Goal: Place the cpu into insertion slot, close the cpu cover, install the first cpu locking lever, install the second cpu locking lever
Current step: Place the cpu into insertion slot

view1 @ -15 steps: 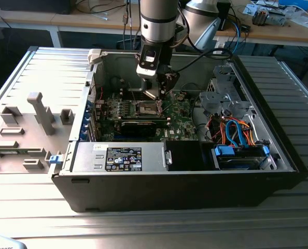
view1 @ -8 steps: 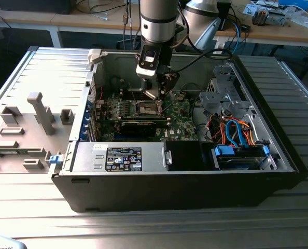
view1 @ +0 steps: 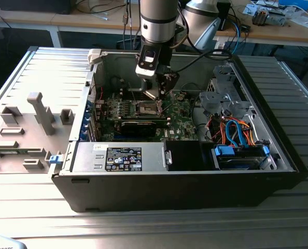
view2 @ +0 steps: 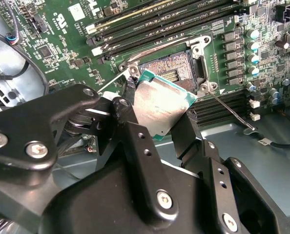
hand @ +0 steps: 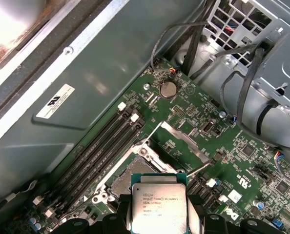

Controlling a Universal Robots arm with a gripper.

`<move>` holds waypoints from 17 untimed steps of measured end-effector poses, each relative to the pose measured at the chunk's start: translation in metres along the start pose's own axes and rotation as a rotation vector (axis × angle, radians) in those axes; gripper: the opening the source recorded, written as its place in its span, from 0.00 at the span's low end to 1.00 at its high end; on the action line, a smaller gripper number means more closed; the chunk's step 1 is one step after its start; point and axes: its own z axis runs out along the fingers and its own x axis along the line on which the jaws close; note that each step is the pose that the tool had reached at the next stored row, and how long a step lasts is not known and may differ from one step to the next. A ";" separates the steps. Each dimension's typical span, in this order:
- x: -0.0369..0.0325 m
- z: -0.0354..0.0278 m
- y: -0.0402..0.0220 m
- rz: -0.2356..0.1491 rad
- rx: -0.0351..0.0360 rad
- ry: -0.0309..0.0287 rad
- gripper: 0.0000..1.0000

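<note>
My gripper (view1: 156,92) hangs inside the open computer case, shut on the cpu (view2: 159,105), a small square chip with a dull silver top and green edge. Black fingers (view2: 130,92) pinch it on two opposite sides. The cpu (hand: 158,207) hovers slightly tilted, just above the near edge of the insertion slot (view2: 170,72), whose dark centre lies bare inside a silvery rim. In the exterior view the insertion slot (view1: 148,108) sits directly below the gripper. The cpu cover (hand: 182,140) stands swung open beside the socket. A thin locking lever (view2: 230,111) sticks out, unlatched.
Long memory slots (view2: 150,22) run beside the socket. A silver-grey, black-labelled power-supply box (view1: 124,158) lies along the case's front, and a drive cage with orange and blue cables (view1: 237,132) is at the exterior view's right. Loose black cables (hand: 252,87) hang near the metal cage.
</note>
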 end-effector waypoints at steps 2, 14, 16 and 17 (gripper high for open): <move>0.0000 0.0003 0.0000 0.004 -0.0001 -0.0002 0.54; 0.0000 0.0010 -0.0001 0.019 -0.0002 -0.0012 0.54; 0.0000 0.0011 -0.0001 0.021 -0.0003 -0.0013 0.54; 0.0000 0.0012 -0.0001 0.022 -0.0002 -0.0014 0.54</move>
